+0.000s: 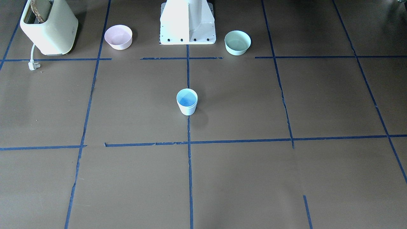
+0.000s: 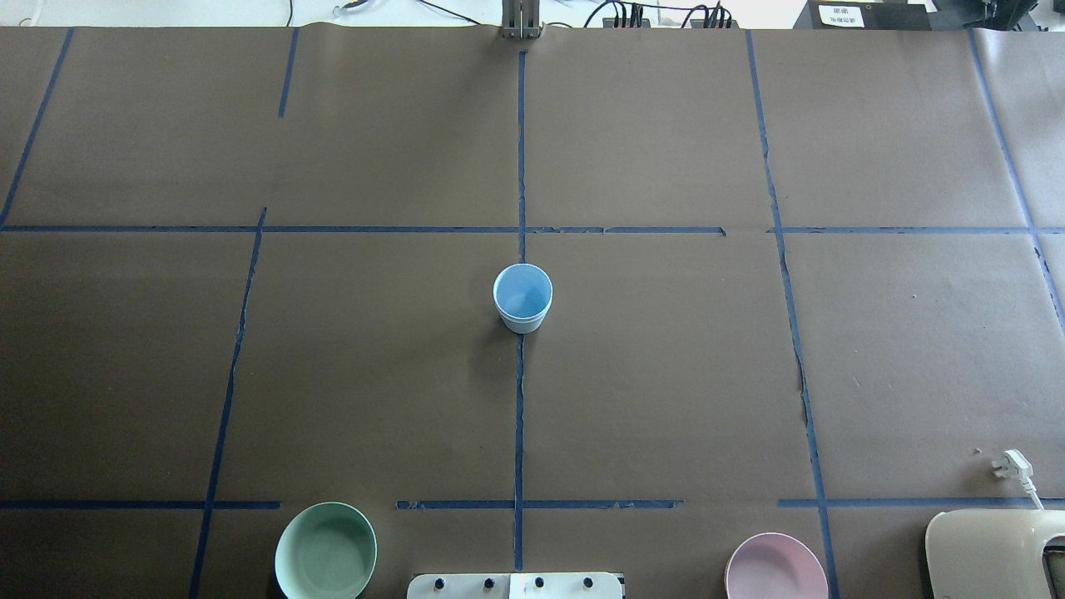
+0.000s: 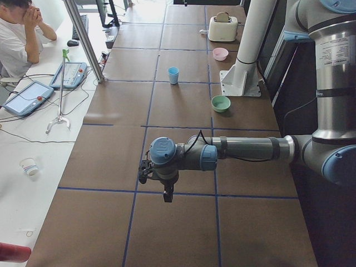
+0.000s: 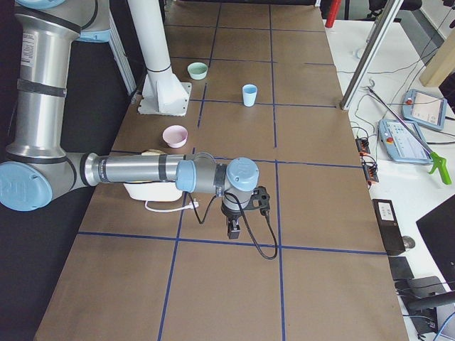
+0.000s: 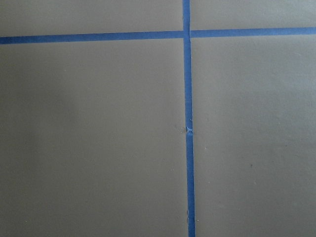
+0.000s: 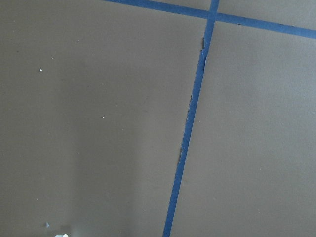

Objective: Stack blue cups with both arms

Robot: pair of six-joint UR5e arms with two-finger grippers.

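One pale blue cup (image 1: 187, 101) stands upright on the centre tape line of the table, blue inside, whitish outside. It also shows in the overhead view (image 2: 522, 297) and both side views (image 3: 173, 74) (image 4: 249, 94). No second separate blue cup shows; I cannot tell if one is nested inside. My left gripper (image 3: 167, 196) hangs over bare table far from the cup, seen only in the exterior left view. My right gripper (image 4: 232, 231) hangs likewise at the opposite end, seen only in the exterior right view. I cannot tell if either is open or shut. Both wrist views show only brown paper and blue tape.
A pink bowl (image 1: 118, 37) and a mint-green bowl (image 1: 237, 42) flank the white base column (image 1: 187, 22). A cream toaster (image 1: 47, 27) with a loose plug (image 1: 33, 65) stands at the corner on my right. A person (image 3: 16, 33) sits past the far edge.
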